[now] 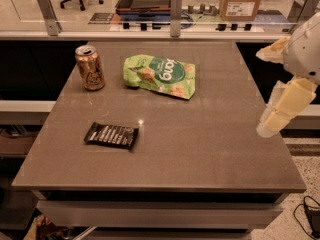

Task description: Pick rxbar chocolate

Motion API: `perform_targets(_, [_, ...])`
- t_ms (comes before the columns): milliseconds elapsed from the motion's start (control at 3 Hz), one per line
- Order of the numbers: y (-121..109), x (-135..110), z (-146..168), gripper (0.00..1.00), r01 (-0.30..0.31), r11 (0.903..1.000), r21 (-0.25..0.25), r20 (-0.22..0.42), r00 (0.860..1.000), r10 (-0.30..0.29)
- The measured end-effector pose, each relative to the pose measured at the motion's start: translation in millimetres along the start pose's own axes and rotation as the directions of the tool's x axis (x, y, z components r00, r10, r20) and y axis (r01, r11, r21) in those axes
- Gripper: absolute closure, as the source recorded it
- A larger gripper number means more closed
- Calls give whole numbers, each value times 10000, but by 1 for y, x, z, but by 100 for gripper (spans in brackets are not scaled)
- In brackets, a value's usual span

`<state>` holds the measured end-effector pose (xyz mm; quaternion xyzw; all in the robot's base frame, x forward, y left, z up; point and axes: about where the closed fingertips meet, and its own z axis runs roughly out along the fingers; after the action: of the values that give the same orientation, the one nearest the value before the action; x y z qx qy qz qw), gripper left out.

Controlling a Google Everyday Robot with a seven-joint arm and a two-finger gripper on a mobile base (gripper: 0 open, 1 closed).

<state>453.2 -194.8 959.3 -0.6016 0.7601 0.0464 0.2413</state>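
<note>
The rxbar chocolate (111, 135), a small flat black wrapped bar with white lettering, lies on the brown table (210, 149) toward the front left. My gripper (263, 91) hangs beside the table's right edge, far to the right of the bar and apart from it. Its two cream-coloured fingers (281, 109) are spread apart and hold nothing.
A green snack bag (160, 75) lies at the back middle of the table. A copper-coloured drink can (90, 67) stands upright at the back left. Behind the table runs a glass-panelled rail (175, 14) with a cardboard box (243, 1) beyond it.
</note>
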Motion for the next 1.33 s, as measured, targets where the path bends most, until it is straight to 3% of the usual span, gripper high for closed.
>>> perform_targets(333, [10, -10, 30, 0, -349, 9984, -449, 1362, 9898, 407])
perform_targets(667, [26, -24, 52, 0, -739, 9959, -529, 2673, 9598, 854])
perform_targets(1333, [56, -55, 106, 0, -1157, 9918, -540, 4181, 8994, 1277])
